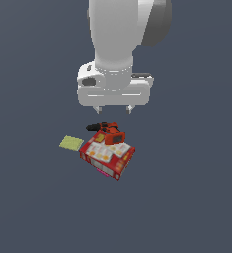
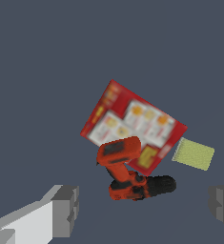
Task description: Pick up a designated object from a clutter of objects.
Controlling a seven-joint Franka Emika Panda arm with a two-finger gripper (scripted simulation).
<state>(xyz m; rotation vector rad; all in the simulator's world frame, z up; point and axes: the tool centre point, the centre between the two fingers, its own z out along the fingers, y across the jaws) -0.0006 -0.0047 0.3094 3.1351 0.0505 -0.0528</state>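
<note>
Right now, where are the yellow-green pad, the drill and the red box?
yellow-green pad (image 1: pixel 71 143): exterior view, middle of its flat top.
drill (image 2: pixel 119 153): wrist view, its orange block-shaped end lying over the box.
red box (image 1: pixel 109 155): exterior view, its printed top face.

I see yellow-green pad; red box, white-and-yellow printed panels; orange-black drill; pink piece; white tool; slate-blue counter.
</note>
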